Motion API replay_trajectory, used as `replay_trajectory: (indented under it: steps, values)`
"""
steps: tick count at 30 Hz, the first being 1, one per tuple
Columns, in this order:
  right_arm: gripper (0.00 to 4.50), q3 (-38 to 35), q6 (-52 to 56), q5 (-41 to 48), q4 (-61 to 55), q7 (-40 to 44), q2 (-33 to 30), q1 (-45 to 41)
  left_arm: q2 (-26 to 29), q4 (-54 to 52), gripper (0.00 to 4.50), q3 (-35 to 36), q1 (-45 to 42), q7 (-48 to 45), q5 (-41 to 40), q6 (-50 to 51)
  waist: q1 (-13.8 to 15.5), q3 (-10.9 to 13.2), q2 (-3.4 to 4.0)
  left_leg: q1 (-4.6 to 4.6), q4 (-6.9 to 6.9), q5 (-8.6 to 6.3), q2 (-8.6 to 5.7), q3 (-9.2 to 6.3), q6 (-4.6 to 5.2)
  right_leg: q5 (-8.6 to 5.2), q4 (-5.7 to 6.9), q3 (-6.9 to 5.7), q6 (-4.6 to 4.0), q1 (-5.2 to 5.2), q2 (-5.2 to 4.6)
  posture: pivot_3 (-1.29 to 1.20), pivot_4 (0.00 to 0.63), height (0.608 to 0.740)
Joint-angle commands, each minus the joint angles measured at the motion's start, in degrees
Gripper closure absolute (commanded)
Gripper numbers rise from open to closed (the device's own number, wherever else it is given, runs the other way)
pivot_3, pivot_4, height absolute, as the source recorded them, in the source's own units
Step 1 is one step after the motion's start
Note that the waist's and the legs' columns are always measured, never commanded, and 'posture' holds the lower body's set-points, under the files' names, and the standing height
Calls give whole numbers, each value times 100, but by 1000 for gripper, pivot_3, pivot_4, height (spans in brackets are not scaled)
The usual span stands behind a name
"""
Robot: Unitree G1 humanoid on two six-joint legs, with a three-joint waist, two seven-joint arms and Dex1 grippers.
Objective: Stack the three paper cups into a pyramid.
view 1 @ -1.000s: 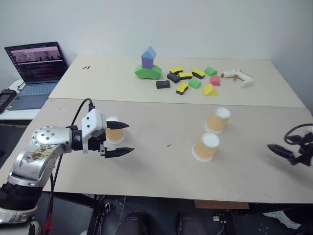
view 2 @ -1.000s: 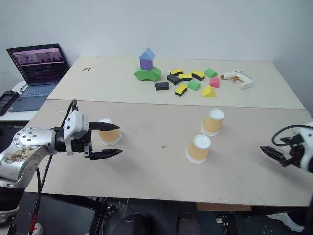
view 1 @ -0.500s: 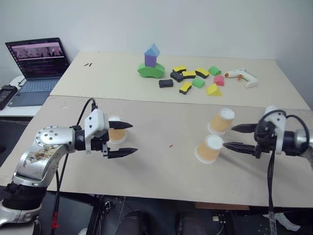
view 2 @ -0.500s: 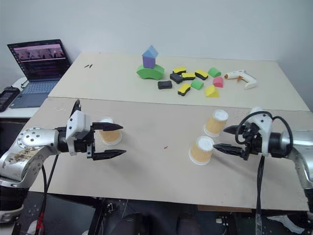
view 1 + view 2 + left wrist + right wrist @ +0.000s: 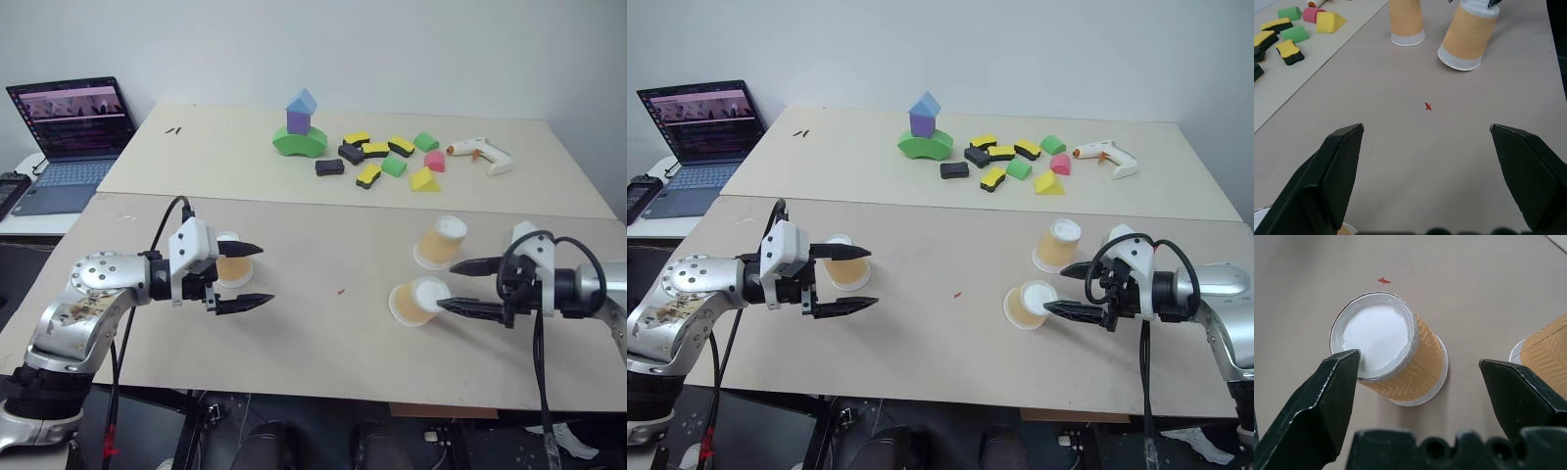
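Three tan-orange paper cups stand upside down on the near table. One cup (image 5: 231, 266) is at the left, beside the far finger of my left gripper (image 5: 250, 276), which is open and holds nothing. The other two are at the right: a near cup (image 5: 416, 302) and a far cup (image 5: 440, 241). My right gripper (image 5: 449, 285) is open just right of the near cup, pointing left, with its fingertips level with the cup's top. In the right wrist view the near cup (image 5: 1386, 355) lies ahead between the spread fingers (image 5: 1327, 401), and the far cup (image 5: 1547, 352) is off to one side.
On the far table stand a blue-roofed purple and green block tower (image 5: 299, 127), several loose foam blocks (image 5: 382, 162) and a white glue gun (image 5: 478, 153). An open laptop (image 5: 73, 137) sits at the far left. A small red speck (image 5: 340, 291) lies mid-table.
My right arm has swung in from the table's right edge to the near right cup, staying open. The left arm and the other two cups have kept their places, but the near right cup now leans to the right.
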Motion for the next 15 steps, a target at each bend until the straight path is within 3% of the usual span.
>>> replay_trajectory:
  steps: [1, 7, 15]
  values:
    - [0, 19, -12, -124, -41, -182, 41, -216, 33, -170, 93, 132, -29, 23, -7, -19, 0, 0, 0, 0, 0, 0, 0, 0, 0, 0, 0, 0, 0, 0, 0, 0, 150, 740]
    - [0, -25, 286, 41, -241, -463, 236, -570, 9, -228, 93, 50, -33, 21, -24, 70, -2, 0, -1, -1, 0, 0, 0, 0, 0, 0, 2, -1, 0, -2, 3, 0, 150, 740]
    - [0, -680, 1040, 935, -794, -227, -121, -735, 34, -159, 93, 41, -90, -23, -12, 128, 14, 1, -1, -10, 5, 0, -1, -3, 1, 0, 0, -9, 0, -4, 2, 0, 150, 740]
